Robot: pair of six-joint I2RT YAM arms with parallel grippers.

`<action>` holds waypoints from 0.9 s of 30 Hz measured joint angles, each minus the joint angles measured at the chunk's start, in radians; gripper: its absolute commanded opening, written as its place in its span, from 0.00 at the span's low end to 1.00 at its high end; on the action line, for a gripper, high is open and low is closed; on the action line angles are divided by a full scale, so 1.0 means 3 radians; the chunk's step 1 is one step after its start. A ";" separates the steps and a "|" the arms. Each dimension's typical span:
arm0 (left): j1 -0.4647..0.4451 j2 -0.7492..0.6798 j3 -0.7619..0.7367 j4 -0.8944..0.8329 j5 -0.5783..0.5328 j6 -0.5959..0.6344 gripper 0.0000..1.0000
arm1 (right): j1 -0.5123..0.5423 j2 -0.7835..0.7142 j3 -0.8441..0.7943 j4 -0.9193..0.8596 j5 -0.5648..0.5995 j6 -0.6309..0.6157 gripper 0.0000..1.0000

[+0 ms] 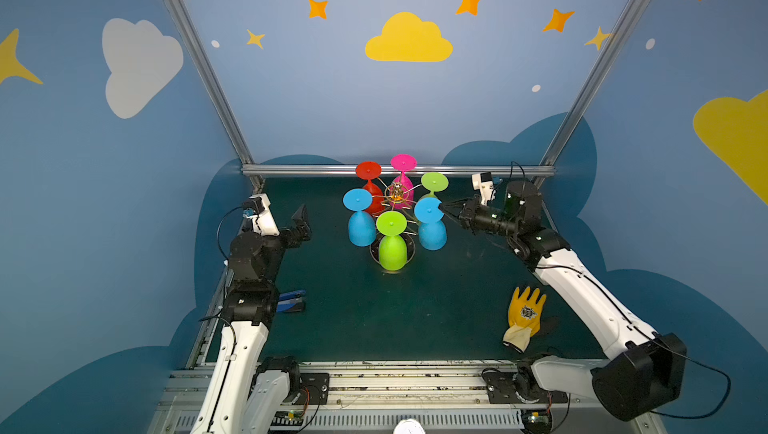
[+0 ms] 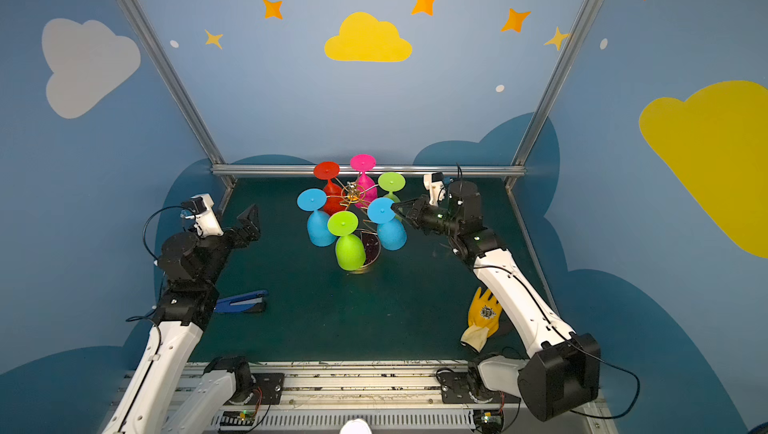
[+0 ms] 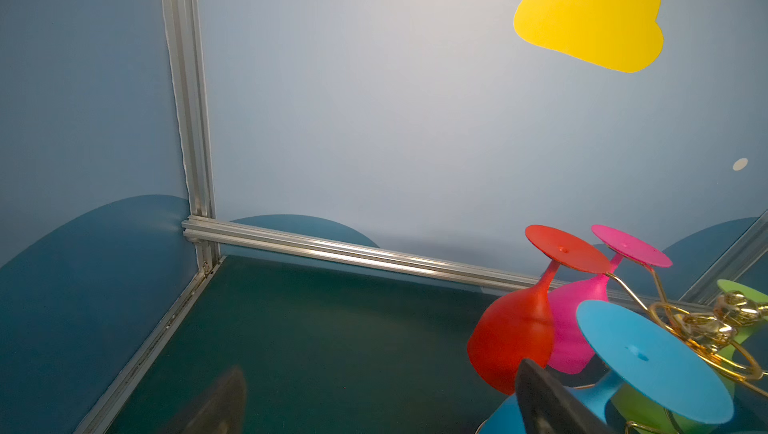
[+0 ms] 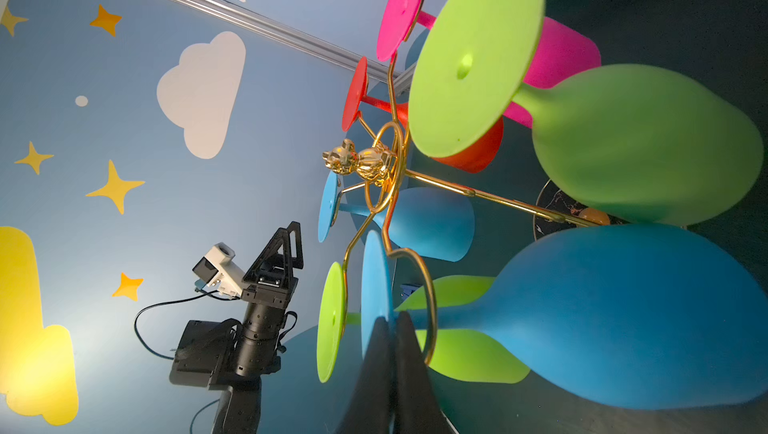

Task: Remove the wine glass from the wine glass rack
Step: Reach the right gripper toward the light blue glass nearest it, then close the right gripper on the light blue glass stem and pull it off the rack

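Six glasses hang foot-up on one rack (image 1: 397,194) (image 2: 353,194), which stands mid-worktop (image 1: 374,320) toward the rear edge. They are two blue, two green, one red (image 1: 370,187) and one pink (image 1: 403,180).

There are two grippers. The right gripper (image 1: 444,207) (image 2: 395,206) (image 4: 392,328) has its jaws pinched narrow on the foot rim of the right blue glass (image 1: 431,226) (image 2: 390,228) (image 4: 623,315), which hangs on the rack's right side. The left gripper (image 1: 302,221) (image 2: 251,220) stands wide and holds nothing, near the left edge and well apart from the rack.

Only the top views show one yellow glove (image 1: 525,315) by the right edge and one blue tool (image 2: 245,301) by the left.

The right wrist view shows a gold loop (image 4: 428,286) around that glass's stem and a small gold figure (image 4: 347,158) at the hub.

The left wrist view shows the red glass almost fully, the pink, left blue and green ones only in part.
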 measured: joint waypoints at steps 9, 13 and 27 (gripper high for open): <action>-0.0003 0.0000 0.0000 0.0000 0.0000 -0.0001 0.99 | 0.0000 0.0000 0.0000 0.0215 -0.0052 0.0231 0.00; -0.0010 0.0000 0.0000 0.0000 0.0000 -0.0003 0.99 | 0.0000 0.0000 0.0000 0.0253 -0.0048 0.0281 0.00; -0.0031 0.0000 0.0000 0.0000 0.0001 -0.0003 0.99 | 0.0036 0.0092 0.0031 0.0328 -0.0034 0.0329 0.00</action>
